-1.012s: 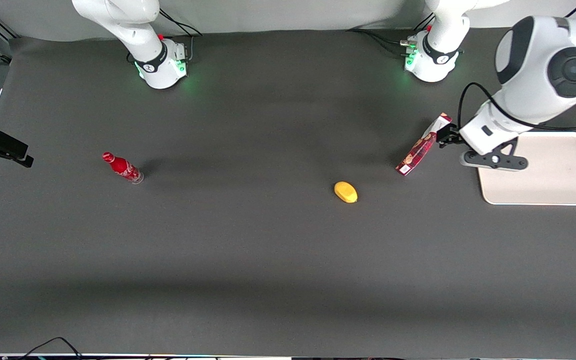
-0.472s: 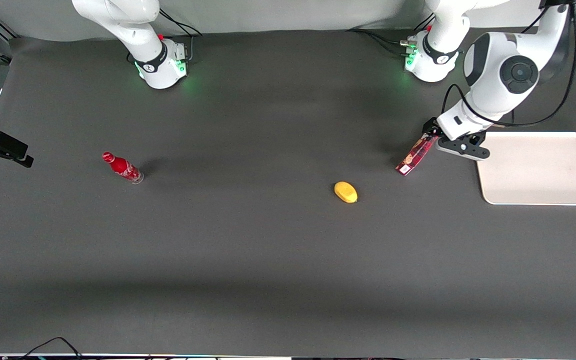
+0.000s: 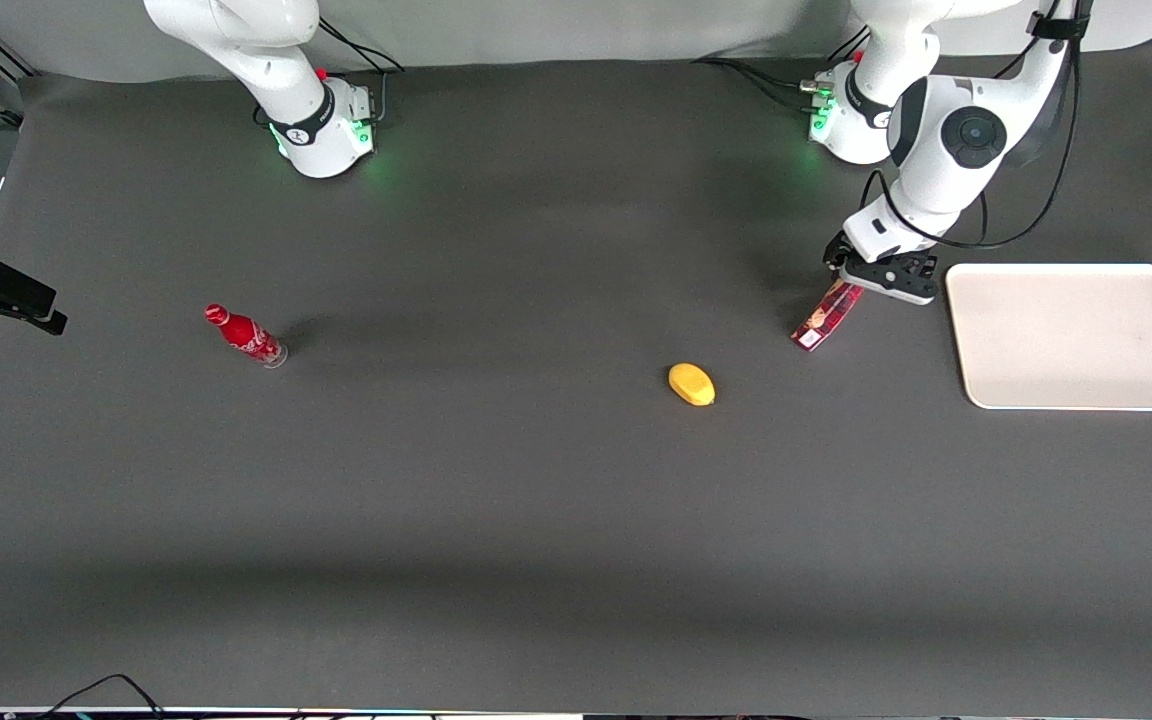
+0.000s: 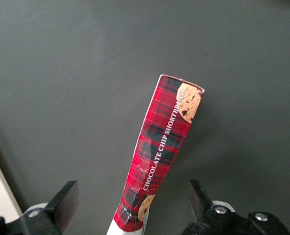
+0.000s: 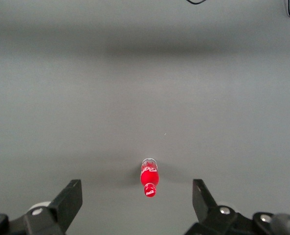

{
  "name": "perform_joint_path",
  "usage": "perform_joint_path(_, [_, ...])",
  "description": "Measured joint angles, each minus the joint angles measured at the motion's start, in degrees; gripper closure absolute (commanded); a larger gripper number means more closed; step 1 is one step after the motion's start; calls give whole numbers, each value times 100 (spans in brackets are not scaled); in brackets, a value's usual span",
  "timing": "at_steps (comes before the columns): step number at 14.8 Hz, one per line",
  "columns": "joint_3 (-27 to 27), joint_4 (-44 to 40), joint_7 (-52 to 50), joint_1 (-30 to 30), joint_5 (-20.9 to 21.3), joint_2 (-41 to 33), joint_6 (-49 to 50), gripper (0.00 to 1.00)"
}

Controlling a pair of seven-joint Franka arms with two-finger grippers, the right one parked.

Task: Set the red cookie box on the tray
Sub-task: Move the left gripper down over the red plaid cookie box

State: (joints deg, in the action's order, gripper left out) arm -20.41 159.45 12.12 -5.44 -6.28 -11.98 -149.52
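Front view shows you the tool [image 3: 844, 268] lower and closer to the arm bases than a second ago, when it hung partly over the tray [image 3: 1076, 390]; it now sits over the upper end of the red cookie box [image 3: 826, 316] and the tray lies fully uncovered. The box has not shifted: it stands tilted on the dark surface [image 3: 536, 520], just beside the tray's edge but not on it. In the left wrist view the tool [image 4: 131, 203] has its fingers [image 4: 64, 200] spread wide, one on each side of the box [image 4: 162, 156], neither touching it.

A yellow lemon-shaped thing [image 3: 691, 384] lies near the box, closer to the front camera. A small red bottle [image 3: 244, 335] lies well apart, toward the parked arm's end. Nothing sits between box and tray.

The box is a long flat carton, red tartan with cookie prints. The tray is smooth, cream-white, with rounded corners and a low rim; the surface is matte grey.
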Motion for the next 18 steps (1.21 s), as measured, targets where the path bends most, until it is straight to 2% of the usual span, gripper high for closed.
perform_joint_path(6, [-58,274,50,79,-2,688,-1218,0])
perform_joint_path(9, [-62,273,172,79,-2,898,-1351,0])
perform_joint_path(11, [-62,279,187,79,-2,921,-1351,5])
perform_joint_path(13, [-62,290,211,79,-2,927,-1351,42])
perform_joint_path(15, [-62,296,254,79,-3,934,-1351,70])
perform_joint_path(17, [-61,300,279,79,-3,942,-1351,78])
perform_joint_path(18, [-61,302,287,79,-3,950,-1351,85])
